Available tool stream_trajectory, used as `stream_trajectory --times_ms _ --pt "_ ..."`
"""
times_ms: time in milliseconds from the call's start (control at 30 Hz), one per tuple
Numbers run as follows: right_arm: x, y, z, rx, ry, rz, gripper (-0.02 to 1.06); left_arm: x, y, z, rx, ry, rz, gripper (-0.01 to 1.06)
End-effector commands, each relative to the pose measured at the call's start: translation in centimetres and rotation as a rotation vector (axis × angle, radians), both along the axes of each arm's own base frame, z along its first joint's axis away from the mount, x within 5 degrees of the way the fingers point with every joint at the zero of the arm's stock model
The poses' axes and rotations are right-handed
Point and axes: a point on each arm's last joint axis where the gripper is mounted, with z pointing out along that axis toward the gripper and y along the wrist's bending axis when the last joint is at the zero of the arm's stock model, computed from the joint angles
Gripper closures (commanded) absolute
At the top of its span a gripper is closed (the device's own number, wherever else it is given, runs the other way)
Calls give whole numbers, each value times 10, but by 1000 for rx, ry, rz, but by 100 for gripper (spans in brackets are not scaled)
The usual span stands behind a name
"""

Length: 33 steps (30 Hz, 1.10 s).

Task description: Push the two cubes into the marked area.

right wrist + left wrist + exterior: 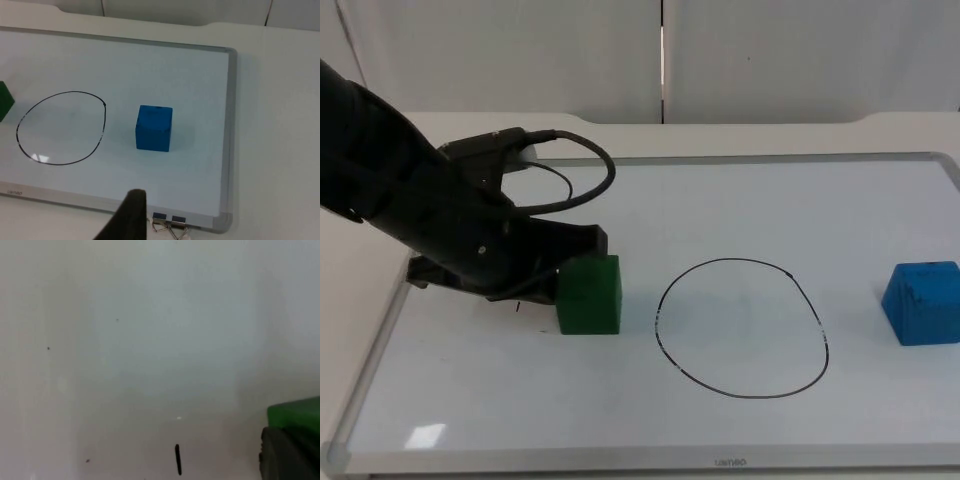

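Note:
A green cube (590,293) sits on the whiteboard, just left of the black drawn oval (740,328) and outside it. My left gripper (552,280) is low on the board, pressed against the cube's left side; the arm hides most of it. In the left wrist view the green cube (295,412) lies right against the gripper's black tip (287,455). A blue cube (922,302) rests right of the oval near the board's right edge. In the right wrist view the blue cube (154,127) sits between the oval (60,127) and the frame. My right gripper (127,215) waits high, off the board.
The whiteboard's grey frame (365,385) rims the work area, and white table lies beyond it. Two binder clips (170,223) grip the frame near the right gripper. A short black pen mark (177,459) is on the board beside the left gripper.

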Motion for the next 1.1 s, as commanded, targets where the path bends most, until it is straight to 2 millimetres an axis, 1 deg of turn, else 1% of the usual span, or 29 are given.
stream_trajectory --times_ms 0,100,300,433,900,1067 --pt "1 0 -2 -2 -1 -7 -1 -1 -5 1 -25 11 11 105" --pt "1 0 -2 -2 -1 -7 -1 -2 -7 1 -29 13 8 105" --pt "1 0 -2 -2 -1 -7 -1 -8 -22 1 -19 4 -25 105" --pt "1 0 -2 -2 -1 -7 -1 -10 -26 1 -16 0 -33 105" --pt "1 0 -2 -2 -1 -7 -1 -12 -29 1 -33 11 -31 105" --pt "1 0 -2 -2 -1 -7 -1 -15 -36 1 -25 4 -49 105"
